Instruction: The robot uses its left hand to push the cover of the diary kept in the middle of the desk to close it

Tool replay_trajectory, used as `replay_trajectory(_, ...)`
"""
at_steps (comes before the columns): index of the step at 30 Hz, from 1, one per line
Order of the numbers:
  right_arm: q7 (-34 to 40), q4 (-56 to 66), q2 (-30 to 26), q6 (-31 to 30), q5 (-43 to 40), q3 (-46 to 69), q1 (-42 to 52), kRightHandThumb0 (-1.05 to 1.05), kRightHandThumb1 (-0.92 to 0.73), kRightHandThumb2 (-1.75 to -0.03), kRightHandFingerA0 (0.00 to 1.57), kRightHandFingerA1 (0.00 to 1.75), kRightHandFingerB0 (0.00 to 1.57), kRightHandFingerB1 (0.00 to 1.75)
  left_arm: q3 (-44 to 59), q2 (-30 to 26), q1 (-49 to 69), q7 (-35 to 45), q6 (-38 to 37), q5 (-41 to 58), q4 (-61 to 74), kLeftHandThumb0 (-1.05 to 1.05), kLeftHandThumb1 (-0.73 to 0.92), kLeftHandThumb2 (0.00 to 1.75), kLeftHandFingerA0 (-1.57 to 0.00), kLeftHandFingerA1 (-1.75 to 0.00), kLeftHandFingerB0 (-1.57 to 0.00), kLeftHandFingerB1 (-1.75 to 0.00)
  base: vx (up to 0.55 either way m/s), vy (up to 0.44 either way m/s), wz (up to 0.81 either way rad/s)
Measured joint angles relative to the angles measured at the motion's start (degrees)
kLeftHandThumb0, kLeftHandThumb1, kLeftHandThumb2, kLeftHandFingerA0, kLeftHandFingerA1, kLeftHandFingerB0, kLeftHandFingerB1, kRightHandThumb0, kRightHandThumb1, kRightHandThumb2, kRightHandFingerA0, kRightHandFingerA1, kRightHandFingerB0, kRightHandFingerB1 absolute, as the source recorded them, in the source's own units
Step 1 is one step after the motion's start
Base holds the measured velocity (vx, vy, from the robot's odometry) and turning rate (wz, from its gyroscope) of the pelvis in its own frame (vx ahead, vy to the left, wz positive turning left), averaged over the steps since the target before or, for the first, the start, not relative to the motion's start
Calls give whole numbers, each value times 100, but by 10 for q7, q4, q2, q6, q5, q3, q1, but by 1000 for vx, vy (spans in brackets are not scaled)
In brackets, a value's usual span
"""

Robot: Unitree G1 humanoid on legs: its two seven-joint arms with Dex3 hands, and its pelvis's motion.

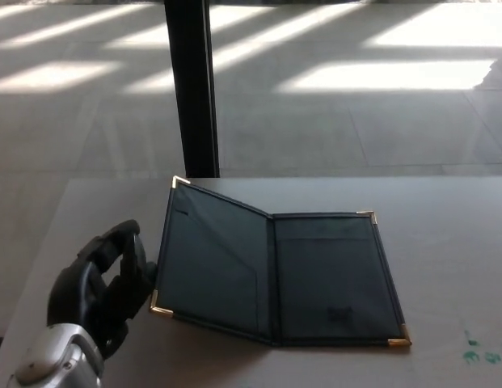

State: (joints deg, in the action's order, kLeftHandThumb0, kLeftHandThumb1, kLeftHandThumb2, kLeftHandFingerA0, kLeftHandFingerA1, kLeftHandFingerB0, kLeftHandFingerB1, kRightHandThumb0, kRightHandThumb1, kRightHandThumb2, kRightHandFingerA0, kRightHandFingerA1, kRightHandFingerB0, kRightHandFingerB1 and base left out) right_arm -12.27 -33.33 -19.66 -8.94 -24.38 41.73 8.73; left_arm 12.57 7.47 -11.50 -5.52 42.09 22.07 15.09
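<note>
Grey desk [445,242] w/ open diary [271,275], empty curled-fingered left hand [101,291] beside cover.

Single head view only, no second view to overlap. Looks down and forward from above the near edge of the bench [445,242], fairly close. Takes in the far edge, sunlit floor [356,121] and a dark post [192,89] beyond.

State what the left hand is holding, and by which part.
Nothing is held: the left hand is curled beside the diary's raised left cover, near its lower corner.
</note>
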Motion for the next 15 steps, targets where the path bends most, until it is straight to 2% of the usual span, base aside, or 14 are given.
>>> replay_trajectory(5,2,-2,-7,-1,0,-5,-6,-80,-85,-65,88,70,76,61,-25,48,0,-25,3,-1,28,-66,92,76,-19,-49,-18,-43,0,0,0)
replay_trajectory(12,3,-29,-12,0,0,-7,-14,-79,-85,-66,92,69,76,61,-52,45,14,-36,4,2,31,-65,92,79,-17,-48,-15,-42,0,0,0)
replay_trajectory(14,5,-20,-12,-1,0,-8,-14,-79,-84,-66,89,69,75,61,-55,43,25,-39,4,2,27,-65,92,81,-15,-47,-13,-42,0,0,0)
replay_trajectory(15,6,-17,-13,-2,0,-8,-14,-81,-84,-65,87,72,74,64,-55,42,33,-40,4,3,25,-67,92,79,-19,-49,-17,-44,0,0,0)
